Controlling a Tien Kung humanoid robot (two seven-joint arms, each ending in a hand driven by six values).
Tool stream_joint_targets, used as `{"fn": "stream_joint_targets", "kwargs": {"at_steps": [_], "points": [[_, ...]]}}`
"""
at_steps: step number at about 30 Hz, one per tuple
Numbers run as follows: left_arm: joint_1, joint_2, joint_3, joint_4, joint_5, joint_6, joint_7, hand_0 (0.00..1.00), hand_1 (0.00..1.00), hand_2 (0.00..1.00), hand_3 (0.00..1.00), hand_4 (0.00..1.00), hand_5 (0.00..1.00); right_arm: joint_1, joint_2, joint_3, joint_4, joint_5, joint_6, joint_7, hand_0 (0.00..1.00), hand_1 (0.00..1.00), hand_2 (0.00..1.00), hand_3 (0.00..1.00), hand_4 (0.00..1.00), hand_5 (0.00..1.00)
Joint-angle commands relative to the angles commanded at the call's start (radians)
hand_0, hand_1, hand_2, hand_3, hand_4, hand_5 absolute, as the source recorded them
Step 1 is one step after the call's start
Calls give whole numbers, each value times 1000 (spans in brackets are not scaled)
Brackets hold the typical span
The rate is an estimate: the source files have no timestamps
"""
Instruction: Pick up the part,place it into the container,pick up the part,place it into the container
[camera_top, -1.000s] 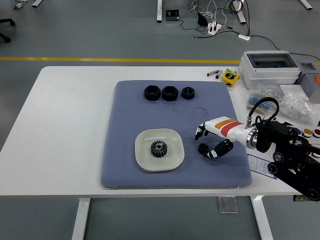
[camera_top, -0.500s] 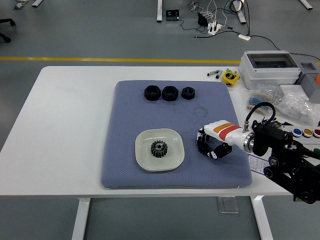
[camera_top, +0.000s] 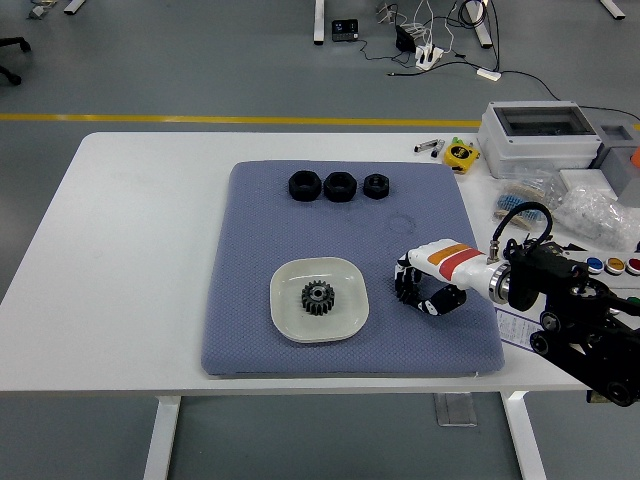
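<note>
A black gear (camera_top: 318, 297) lies in the pale square dish (camera_top: 290, 320) on the blue mat (camera_top: 260, 230). My right hand (camera_top: 418, 293) has come in from the right and its fingers (camera_top: 403, 284) are curled down around a second small black gear on the mat, just right of the dish; the gear is mostly hidden under the hand. The hand rests low at the mat's surface. Three black nut-like parts (camera_top: 339, 186) sit in a row at the mat's far side. My left hand is out of view.
A grey box with a clear lid (camera_top: 540, 135), a yellow tape measure (camera_top: 460, 155), plastic bags (camera_top: 600, 215) and small coloured items (camera_top: 615, 265) crowd the table's right side. The white table (camera_top: 130, 250) stretches bare to the left of the mat.
My right hand stayed almost in place over the loose gear, and its partly curled fingers closed further around it. Since half a second ago it has barely moved.
</note>
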Motion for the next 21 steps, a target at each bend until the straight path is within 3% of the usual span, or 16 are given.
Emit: {"fn": "stream_joint_targets", "kwargs": {"at_steps": [11, 15, 21], "points": [[-3, 0, 4, 0, -5, -1, 0, 710, 618, 649, 566, 619, 697, 3, -9, 20, 22, -9, -9, 3, 398, 423, 464, 436, 658, 2], [-3, 1, 3, 0, -5, -2, 0, 710, 617, 644, 565, 619, 696, 7, -14, 45, 61, -16, -18, -2, 398, 421, 463, 437, 685, 2], [-5, 2, 1, 0, -4, -2, 0, 710, 616, 645, 565, 619, 696, 23, 16, 71, 126, -33, -43, -33, 416, 426, 467, 442, 675, 2]]}}
